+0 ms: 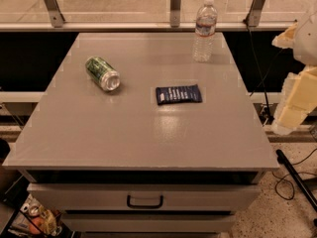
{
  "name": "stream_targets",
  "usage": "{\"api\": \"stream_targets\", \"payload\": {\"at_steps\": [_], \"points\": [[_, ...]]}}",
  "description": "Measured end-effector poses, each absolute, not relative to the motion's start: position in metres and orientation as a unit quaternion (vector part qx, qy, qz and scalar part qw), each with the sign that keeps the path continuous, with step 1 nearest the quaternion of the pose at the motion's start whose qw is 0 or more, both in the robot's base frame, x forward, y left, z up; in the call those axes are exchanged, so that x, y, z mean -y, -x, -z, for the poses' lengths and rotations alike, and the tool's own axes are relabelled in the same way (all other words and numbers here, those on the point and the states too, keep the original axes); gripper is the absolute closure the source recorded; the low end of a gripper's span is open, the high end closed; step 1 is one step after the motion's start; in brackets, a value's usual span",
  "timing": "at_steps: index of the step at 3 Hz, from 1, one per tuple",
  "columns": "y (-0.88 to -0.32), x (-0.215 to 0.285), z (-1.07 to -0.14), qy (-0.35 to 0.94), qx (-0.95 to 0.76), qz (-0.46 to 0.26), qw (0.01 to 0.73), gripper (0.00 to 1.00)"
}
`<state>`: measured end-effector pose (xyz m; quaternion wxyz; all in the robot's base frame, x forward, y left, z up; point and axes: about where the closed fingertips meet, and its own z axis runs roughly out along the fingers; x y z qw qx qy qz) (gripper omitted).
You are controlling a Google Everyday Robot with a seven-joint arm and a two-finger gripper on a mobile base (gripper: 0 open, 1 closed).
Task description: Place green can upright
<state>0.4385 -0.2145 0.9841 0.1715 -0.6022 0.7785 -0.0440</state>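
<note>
Green on grey: seek the green can (102, 73), lying sideways on the tabletop (148, 138), far left of the hand (297, 95) and past the dark blue snack packet (179, 94). The hand is open, out beyond the tabletop's right edge. Grip across the sides, tip one silver end down, release gently.

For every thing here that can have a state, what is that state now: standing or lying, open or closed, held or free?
green can: lying on its side on the table, silver end toward the camera, not held.
water bottle: standing upright, cap on.
blue packet: lying flat.
drawer: closed.
gripper: beyond the table's right edge, far from the green can, touching nothing on the table.
</note>
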Motion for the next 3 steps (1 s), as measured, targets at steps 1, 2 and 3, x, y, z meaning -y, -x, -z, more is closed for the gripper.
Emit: {"api": "stream_targets", "payload": {"at_steps": [1,2,3], "points": [[-0.438,0.214,-0.984,0.602,-0.778,0.044,0.172,0.0],[-0.441,0.211,-0.988,0.601,-0.779,0.041,0.177,0.0],[-0.463,0.181,-1.001,0.583,-0.786,0.007,0.204,0.0]]}}
